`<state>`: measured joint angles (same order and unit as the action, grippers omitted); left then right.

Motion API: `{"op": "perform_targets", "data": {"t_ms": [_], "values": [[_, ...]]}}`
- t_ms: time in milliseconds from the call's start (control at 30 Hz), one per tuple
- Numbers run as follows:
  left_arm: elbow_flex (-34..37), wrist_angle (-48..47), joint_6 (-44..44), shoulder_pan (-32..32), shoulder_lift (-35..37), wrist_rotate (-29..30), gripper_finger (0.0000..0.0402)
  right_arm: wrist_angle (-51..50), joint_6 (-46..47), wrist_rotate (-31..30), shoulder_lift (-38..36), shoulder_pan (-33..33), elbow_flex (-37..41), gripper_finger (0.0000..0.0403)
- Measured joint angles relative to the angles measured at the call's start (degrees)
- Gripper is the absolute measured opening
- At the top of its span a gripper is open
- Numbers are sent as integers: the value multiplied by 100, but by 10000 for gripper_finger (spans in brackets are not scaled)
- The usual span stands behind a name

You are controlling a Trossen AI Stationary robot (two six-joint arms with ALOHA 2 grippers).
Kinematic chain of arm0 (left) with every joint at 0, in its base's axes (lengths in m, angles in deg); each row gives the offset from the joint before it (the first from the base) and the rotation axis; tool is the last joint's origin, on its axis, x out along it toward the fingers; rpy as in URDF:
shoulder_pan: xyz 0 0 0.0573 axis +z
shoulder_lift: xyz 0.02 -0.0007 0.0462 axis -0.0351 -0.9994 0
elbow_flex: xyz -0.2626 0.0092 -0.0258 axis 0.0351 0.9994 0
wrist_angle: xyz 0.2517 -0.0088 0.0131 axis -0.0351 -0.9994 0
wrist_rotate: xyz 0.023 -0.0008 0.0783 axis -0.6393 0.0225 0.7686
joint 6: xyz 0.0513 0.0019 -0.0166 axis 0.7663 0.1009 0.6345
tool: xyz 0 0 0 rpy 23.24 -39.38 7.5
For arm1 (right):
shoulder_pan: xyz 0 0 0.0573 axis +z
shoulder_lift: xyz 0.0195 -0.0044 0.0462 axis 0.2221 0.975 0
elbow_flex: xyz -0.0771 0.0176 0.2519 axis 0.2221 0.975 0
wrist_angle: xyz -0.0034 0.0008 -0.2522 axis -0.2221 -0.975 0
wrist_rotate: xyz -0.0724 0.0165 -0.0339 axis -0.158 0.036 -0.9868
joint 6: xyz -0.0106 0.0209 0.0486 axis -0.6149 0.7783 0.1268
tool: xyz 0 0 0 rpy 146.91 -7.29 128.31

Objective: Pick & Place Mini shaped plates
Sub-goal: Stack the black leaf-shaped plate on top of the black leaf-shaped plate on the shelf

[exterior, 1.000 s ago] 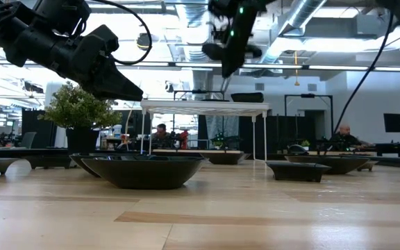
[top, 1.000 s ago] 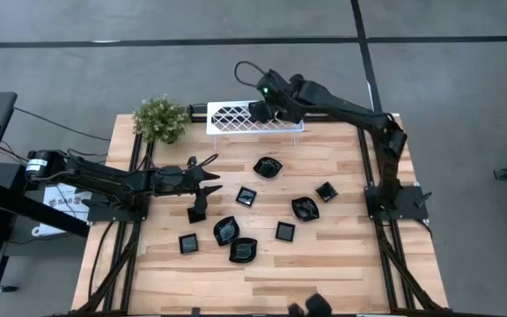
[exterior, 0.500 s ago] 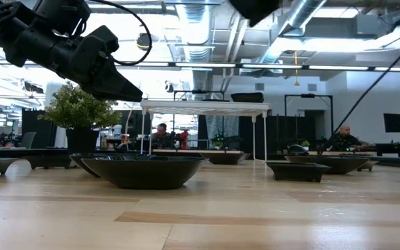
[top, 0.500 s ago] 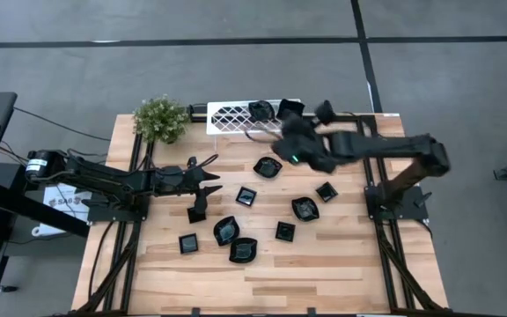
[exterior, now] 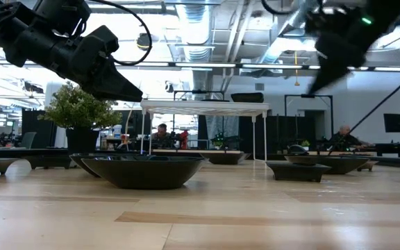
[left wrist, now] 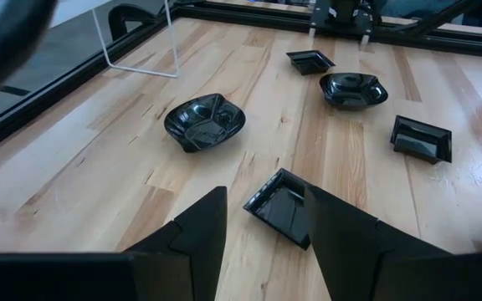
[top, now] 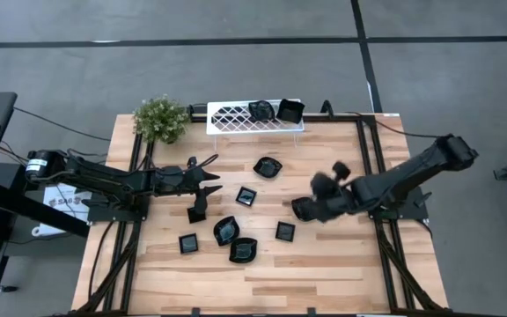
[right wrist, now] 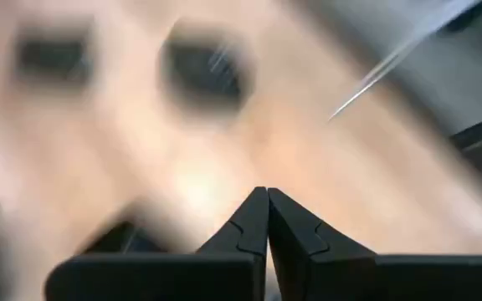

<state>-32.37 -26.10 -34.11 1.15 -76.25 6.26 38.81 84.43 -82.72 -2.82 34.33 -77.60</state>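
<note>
Right wrist view: right end effector [right wrist: 266, 219] closed, empty; left end effector [left wrist: 262, 230] parted, empty.

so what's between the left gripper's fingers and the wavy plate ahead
In the left wrist view, one square plate lies before the left gripper, then bare wood up to the wavy plate.

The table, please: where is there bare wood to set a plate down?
The front strip of the table, below the plates, is bare, as is the back corner right of the white rack. The middle is crowded.

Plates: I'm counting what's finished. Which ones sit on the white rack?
Two plates, one rounded and one square, on the white rack; the rest lie on the table.
</note>
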Motion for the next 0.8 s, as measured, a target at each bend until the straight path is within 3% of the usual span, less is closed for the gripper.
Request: {"op": "perform_targets", "data": {"t_ms": [67, 200, 367, 633, 800], "values": [[0, 1, 1, 0, 0, -1, 163, 147, -244, 653, 130, 211, 243, 5], [0, 2, 2, 0, 0, -301, 163, 98, -1264, 1371, 373, 507, 319, 1], [0, 12, 146, 0, 0, -774, 163, 750, -1403, 1298, 408, 631, 318, 3], [0, 46, 153, 0, 0, -787, 163, 1708, -1456, 1124, 406, 327, 317, 5], [0, 55, 155, 0, 0, -787, 163, 1702, -1462, 1140, 466, -106, 315, 21]]}}
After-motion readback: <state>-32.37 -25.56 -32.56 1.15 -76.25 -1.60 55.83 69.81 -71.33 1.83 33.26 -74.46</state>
